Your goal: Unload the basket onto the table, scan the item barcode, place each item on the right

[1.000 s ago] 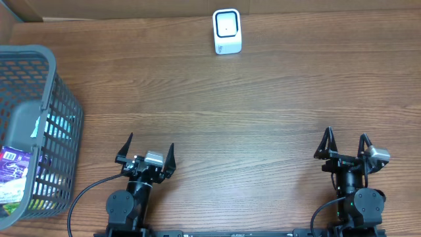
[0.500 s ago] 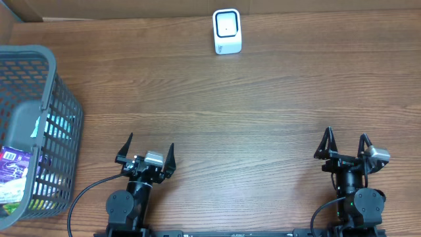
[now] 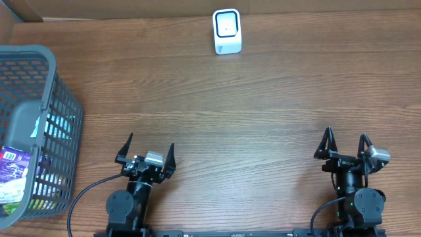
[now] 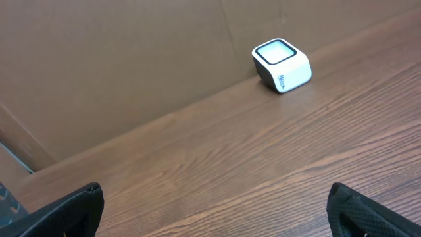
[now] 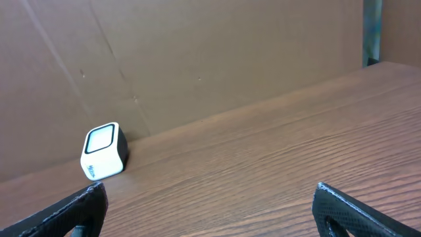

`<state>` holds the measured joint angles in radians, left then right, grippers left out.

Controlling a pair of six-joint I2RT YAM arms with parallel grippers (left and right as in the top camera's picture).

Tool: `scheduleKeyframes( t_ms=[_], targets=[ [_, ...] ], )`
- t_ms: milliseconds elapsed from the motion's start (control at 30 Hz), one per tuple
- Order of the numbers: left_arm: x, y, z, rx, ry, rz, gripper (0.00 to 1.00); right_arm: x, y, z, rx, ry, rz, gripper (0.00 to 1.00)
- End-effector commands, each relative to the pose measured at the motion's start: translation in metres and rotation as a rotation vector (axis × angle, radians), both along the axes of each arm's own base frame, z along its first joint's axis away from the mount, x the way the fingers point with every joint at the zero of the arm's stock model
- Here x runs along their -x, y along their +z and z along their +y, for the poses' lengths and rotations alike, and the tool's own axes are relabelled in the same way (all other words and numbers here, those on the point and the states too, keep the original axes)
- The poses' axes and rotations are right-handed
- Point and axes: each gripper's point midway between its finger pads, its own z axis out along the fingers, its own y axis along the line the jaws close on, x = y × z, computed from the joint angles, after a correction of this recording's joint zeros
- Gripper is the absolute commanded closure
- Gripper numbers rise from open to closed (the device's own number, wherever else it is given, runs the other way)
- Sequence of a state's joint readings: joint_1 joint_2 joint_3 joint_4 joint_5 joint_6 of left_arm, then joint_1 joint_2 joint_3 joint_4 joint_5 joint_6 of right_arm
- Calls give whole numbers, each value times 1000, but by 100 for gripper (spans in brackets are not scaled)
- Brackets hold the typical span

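The wooden table bears a white scanner at back, a grey basket at left.

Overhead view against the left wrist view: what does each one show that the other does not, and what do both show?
Only the overhead view shows the packets inside the grey basket and the right gripper, which is open. Only the left wrist view shows the dark side of the white scanner. Both show the scanner, the wooden table and the left gripper, open and holding nothing.
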<state>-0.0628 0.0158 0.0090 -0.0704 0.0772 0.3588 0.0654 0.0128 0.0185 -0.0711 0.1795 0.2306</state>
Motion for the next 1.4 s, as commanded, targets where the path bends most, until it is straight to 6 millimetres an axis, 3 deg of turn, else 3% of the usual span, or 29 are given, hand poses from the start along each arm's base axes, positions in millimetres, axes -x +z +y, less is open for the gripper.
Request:
scheduleKeyframes(
  t_ms=[0, 1300, 1367],
  targets=[
    [0, 0, 4, -5, 17, -6, 0, 0, -2, 1, 18, 6, -3, 0],
    [0, 0, 2, 3, 10, -6, 0, 0, 2, 5, 14, 28, -19, 0],
    [0, 8, 1, 16, 0, -34, 0, -1, 4, 7, 13, 45, -25, 0]
  ],
)
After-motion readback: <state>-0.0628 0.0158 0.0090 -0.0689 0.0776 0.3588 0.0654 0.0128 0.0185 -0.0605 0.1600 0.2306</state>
